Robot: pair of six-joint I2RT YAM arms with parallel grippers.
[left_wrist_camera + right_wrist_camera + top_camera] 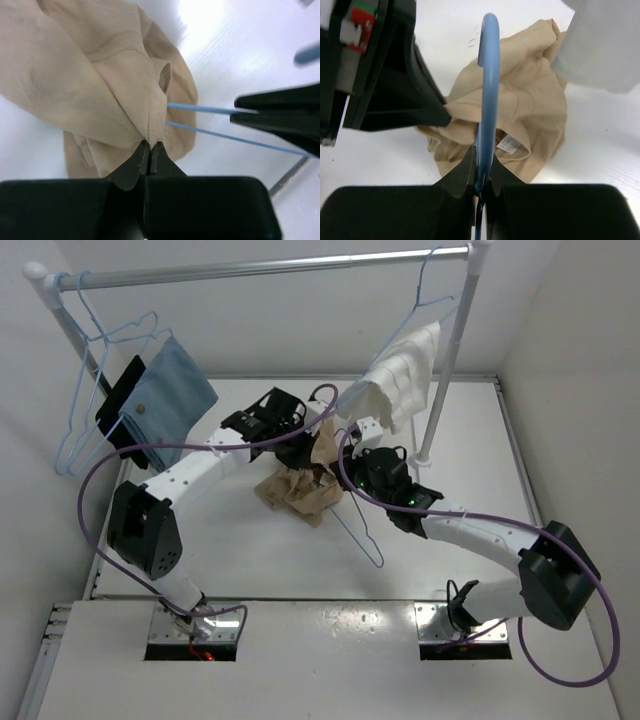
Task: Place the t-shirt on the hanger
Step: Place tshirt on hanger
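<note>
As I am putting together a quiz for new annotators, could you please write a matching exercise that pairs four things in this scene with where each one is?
Things:
1. t-shirt
2. hanger
3. white cloth
4. blue cloth

Places:
A. hanging at the left end of the rail
B. pinched in the left gripper
C. hanging at the rail's right end
D. clamped in the right gripper

Pairs: 1-B, 2-D, 3-C, 4-A.
</note>
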